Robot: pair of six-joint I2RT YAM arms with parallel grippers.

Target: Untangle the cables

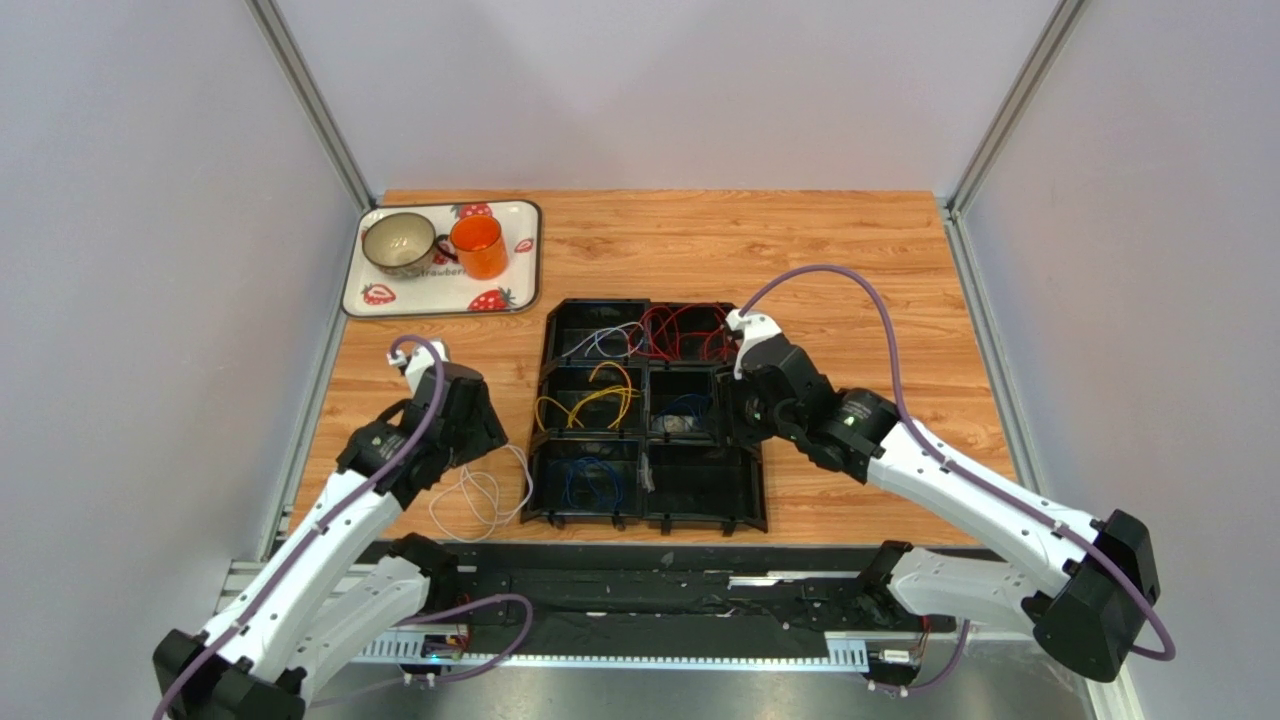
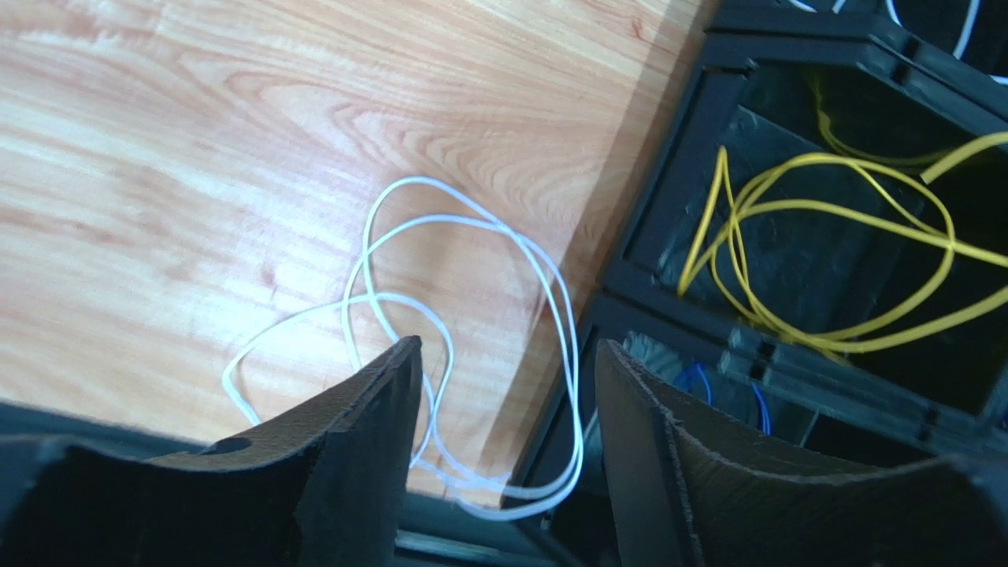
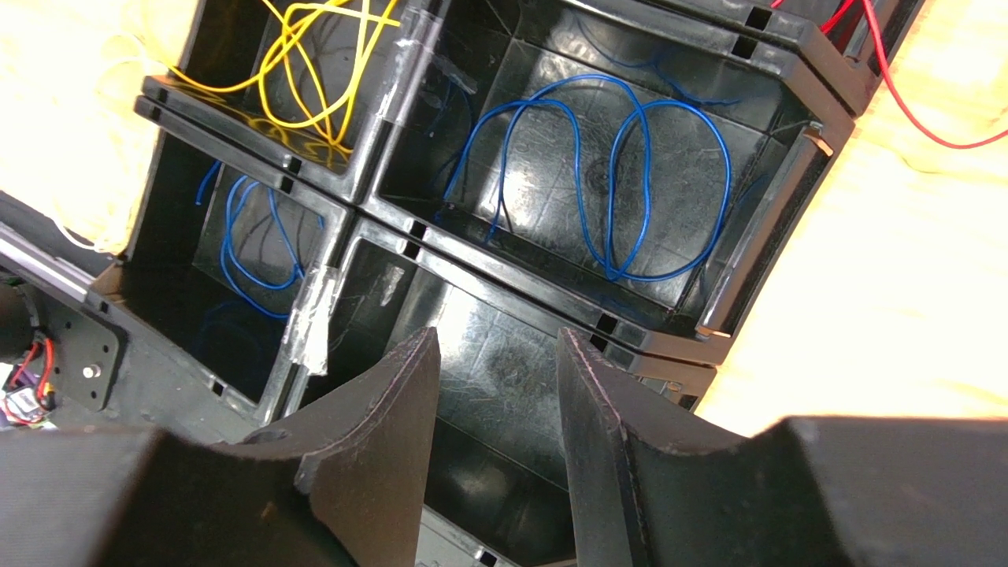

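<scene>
We see the left hand [image 1: 484, 425] low over the bench [image 1: 842, 285], just left of the black box [image 1: 649, 393]. Its fingers [image 2: 367, 437] stand wide apart and hold nothing. The white cable [image 2: 521, 236] lies loose on the wood below them in a few overlapping loops, and its nearest loop reaches the box's edge.

The right hand [image 3: 497, 337] hovers over the box's right column. Its fingers [image 3: 609, 437] are parted about halfway, and nothing sits between them. Below it is a bare cell at the near right.

The box has six cells, in two columns of three:
- The yellow cable [image 1: 586, 402] fills the middle left cell.
- A blue cable [image 3: 627, 177] is coiled in the middle right cell.
- Another blue loop [image 1: 594, 483] is in the near left cell.
- The red cable [image 1: 684, 327] lies in the far right cell, with one strand trailing over the wall onto the bench.
- The far left cell holds pale and blue strands that we cannot tell apart.

At the far left corner a tray [image 1: 519, 225] carries a mug [image 1: 398, 240] and an orange cup [image 1: 478, 248].
</scene>
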